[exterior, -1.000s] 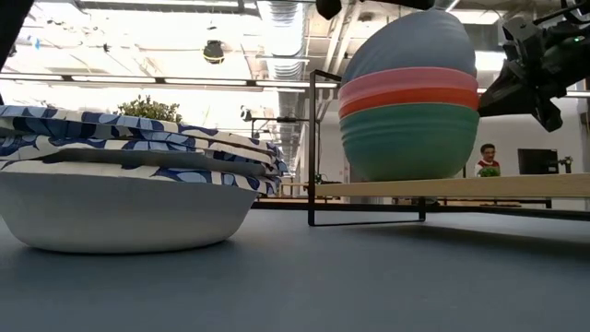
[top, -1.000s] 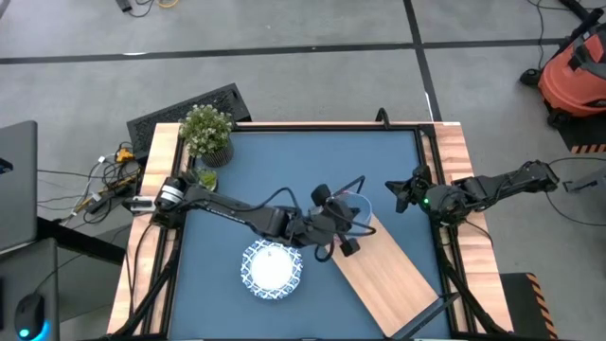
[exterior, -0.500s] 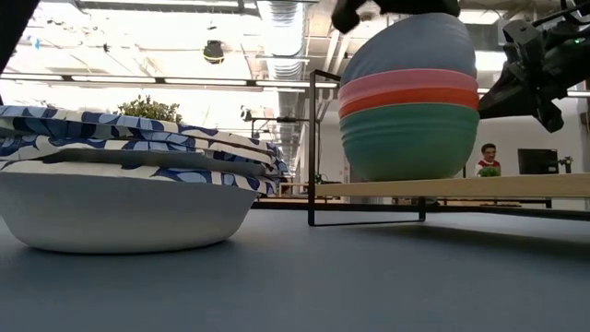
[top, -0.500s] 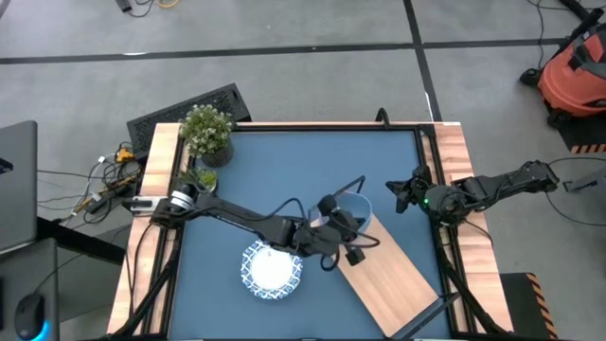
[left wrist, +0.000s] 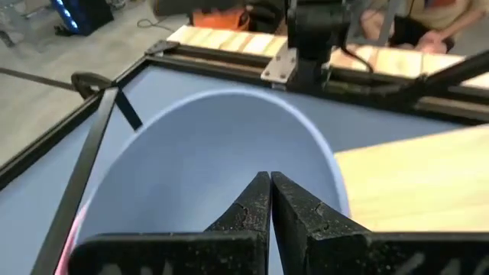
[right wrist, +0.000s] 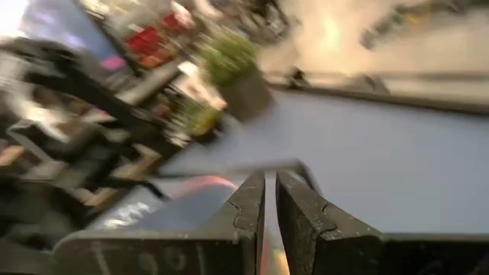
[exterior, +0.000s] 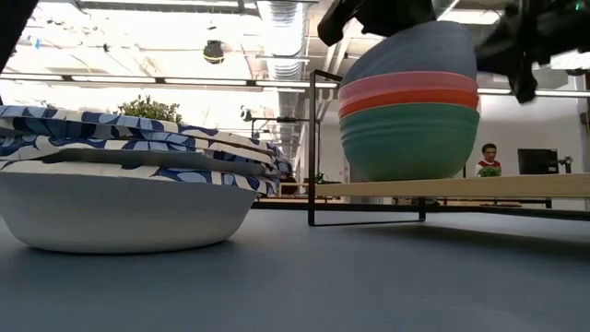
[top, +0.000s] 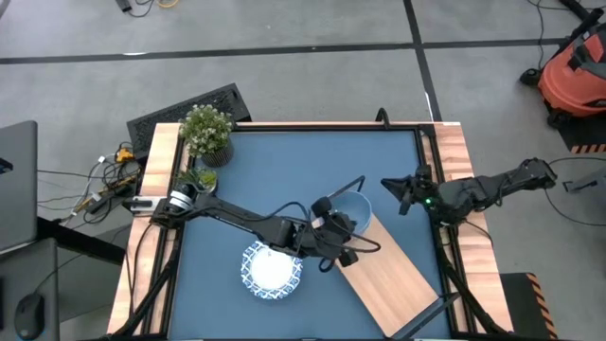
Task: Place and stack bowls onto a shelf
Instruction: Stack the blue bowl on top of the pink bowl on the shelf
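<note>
A stack of plain bowls, green at the bottom, then red, pink and pale blue [exterior: 410, 101], stands on the light-wood shelf [top: 390, 275] at its black wire-frame end. The pale blue top bowl [top: 355, 206] sits tilted. My left gripper [left wrist: 270, 187] is shut, right over this bowl's inside near its rim [exterior: 369, 28]; whether it touches the bowl I cannot tell. My right gripper [top: 390, 184] hangs in the air to the right of the stack, fingers almost together. Patterned blue-and-white bowls [top: 271, 269] rest stacked on the blue tabletop.
Two potted plants [top: 206, 131] stand at the far left corner of the table. The shelf board runs slantwise toward the near right corner, bare beyond the stack. The patterned bowls [exterior: 129, 184] lie just left of the shelf. A person [exterior: 487, 159] is in the room behind.
My left gripper has come down and toward the near edge onto the pale blue bowl's rim, staying shut. My right gripper has moved up and a little toward the table's left, closer to the stack. The stacked bowls have kept their place.
</note>
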Controlling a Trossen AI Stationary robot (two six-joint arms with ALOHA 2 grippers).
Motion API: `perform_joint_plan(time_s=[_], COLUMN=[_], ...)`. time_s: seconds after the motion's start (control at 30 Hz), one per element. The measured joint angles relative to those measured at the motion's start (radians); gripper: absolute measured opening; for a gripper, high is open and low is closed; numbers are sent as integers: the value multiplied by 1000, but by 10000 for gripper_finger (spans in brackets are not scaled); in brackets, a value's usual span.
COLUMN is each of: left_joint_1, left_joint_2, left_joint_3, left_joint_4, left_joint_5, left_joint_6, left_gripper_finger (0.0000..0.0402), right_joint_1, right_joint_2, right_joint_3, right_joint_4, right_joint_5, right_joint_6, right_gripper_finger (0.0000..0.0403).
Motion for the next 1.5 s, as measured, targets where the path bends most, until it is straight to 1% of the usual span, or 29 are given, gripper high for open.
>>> perform_joint_plan(time_s=[0.1,0.2,0.33,0.47,0.57,0.73,0.83,1.03,1.17,1.3,1.5], left_joint_1=[0,0,-9,-21,-25,-27,-27,-27,-27,-27,-33], left_joint_2=[0,-8,-27,-39,-48,-50,-50,-50,-50,-71,-130], left_joint_3=[0,21,62,114,148,197,209,210,210,210,210], left_joint_4=[-9,-35,-55,-76,-83,-81,-80,-81,-98,-129,-178], left_joint_5=[-23,-50,-58,-101,-140,-185,-192,-208,-209,-217,-215], left_joint_6=[0,12,63,139,197,275,313,319,319,319,309], left_gripper_finger=[0,0,0,0,0,0,0,0,0,0,0], right_joint_1=[39,80,134,179,193,203,202,203,202,202,202], right_joint_2=[4,42,118,207,264,336,355,353,355,376,394], right_joint_3=[0,1,1,0,0,0,0,0,0,0,0], right_joint_4=[113,156,160,210,261,270,269,270,247,230,268], right_joint_5=[-26,-29,-32,-28,-27,-25,-25,-29,-70,-103,-104], right_joint_6=[-98,-134,-129,-127,-132,-114,-95,-96,-98,-98,-103], right_gripper_finger=[63,63,63,63,63,63,63,63,63,63,63])
